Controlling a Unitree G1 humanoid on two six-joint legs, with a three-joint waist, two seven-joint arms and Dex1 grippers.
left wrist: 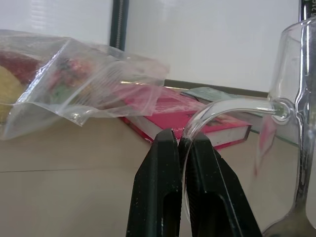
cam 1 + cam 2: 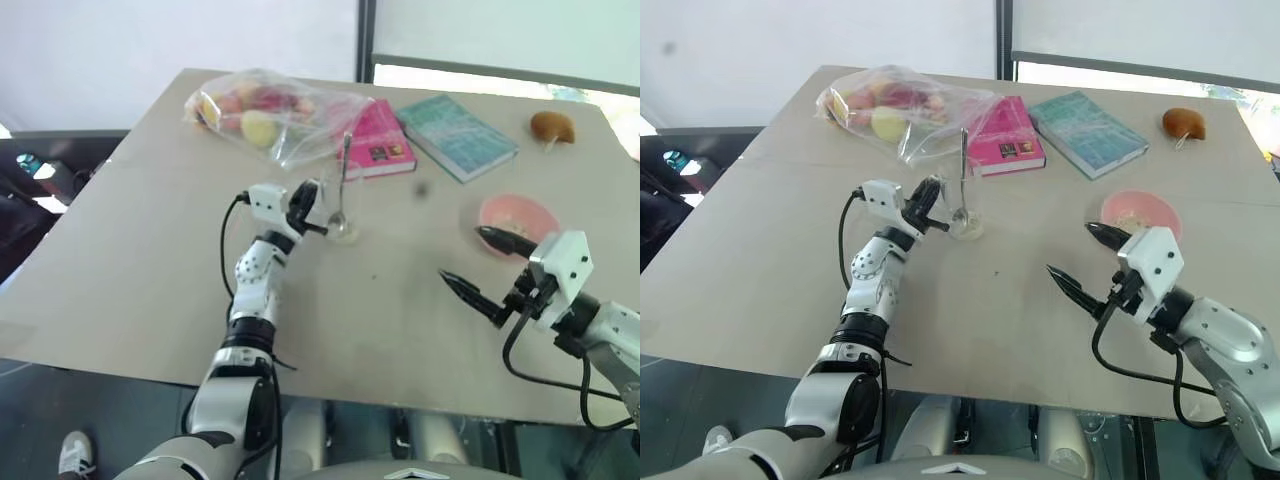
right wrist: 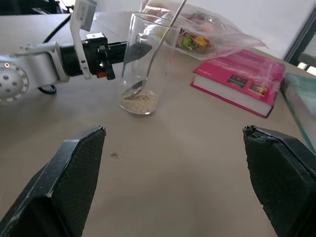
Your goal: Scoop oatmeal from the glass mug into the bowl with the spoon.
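Hovering nearest above the beige desk, the right gripper is pointing leftward, its jaws spread wide and holding nothing. Farther in, the left gripper is reaching forward, jaws pinching the handle of the clear glass mug. Inside are standing the thin silver spoon and pale oatmeal flakes. The shallow pink bowl is sitting just beyond the right gripper.

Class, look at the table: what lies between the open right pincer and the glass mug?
Nothing but bare tabletop. In the right wrist view the right pincer faces the glass mug across a bare stretch.
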